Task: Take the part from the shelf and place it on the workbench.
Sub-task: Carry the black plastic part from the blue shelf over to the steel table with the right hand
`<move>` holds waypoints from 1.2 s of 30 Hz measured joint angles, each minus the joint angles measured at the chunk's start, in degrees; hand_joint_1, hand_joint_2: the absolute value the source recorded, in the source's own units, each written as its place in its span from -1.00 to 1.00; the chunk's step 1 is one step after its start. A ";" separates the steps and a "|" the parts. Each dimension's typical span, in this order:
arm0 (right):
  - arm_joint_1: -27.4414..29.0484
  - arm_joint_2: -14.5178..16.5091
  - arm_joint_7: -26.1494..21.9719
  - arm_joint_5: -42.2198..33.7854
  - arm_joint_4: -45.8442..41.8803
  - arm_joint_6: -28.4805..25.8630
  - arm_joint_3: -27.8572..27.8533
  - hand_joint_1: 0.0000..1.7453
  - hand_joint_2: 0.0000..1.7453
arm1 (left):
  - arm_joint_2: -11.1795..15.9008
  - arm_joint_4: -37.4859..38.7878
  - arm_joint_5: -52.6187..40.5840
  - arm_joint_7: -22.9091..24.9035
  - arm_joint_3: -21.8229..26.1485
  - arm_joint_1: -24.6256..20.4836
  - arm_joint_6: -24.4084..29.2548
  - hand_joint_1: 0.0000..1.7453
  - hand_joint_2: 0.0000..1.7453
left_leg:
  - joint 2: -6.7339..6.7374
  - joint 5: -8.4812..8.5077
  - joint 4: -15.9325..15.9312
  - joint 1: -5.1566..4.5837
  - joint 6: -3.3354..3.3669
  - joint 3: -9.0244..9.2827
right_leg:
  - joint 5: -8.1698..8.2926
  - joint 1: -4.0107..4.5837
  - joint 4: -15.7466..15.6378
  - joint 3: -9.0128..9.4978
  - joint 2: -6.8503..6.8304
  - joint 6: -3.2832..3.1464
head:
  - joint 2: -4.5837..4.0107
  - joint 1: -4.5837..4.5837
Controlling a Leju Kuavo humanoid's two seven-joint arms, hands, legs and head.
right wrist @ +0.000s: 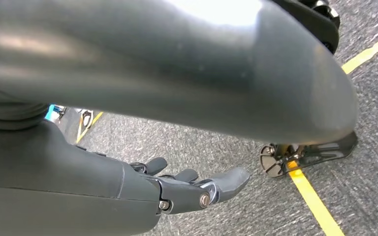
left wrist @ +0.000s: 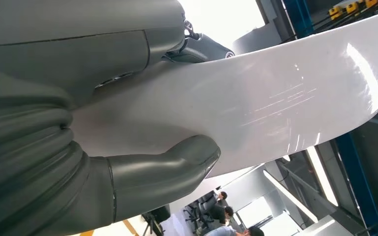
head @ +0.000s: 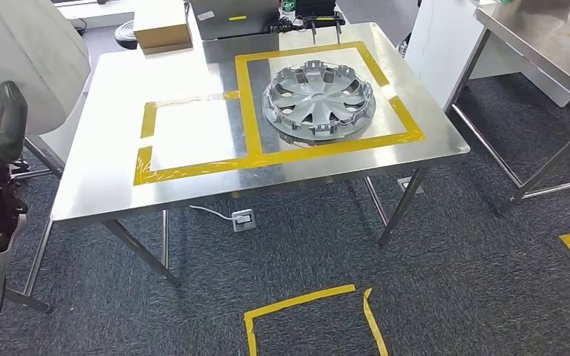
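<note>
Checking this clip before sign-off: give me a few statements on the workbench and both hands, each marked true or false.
1. A silver wheel cover lies inside the larger yellow-taped square on the workbench. True.
2. The smaller taped rectangle holds a second wheel cover. False: nothing lies in it.
3. The left hand holds a large white curved part. True.
4. The right hand grips a cardboard box. False: it holds nothing, fingers apart above the carpet.
5. The cardboard box sits on the floor. False: it rests at the workbench's far edge.
</note>
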 joint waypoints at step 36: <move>-0.19 -0.04 -0.28 -0.12 -0.01 0.12 0.31 -1.00 -1.00 | -0.15 15.03 -0.46 -1.33 -1.83 -6.40 0.56 1.00 1.00 | 0.27 9.45 -15.00 -0.04 0.48 5.02 | -2.38 0.29 0.39 2.12 0.24 0.69 | 0.01 -0.17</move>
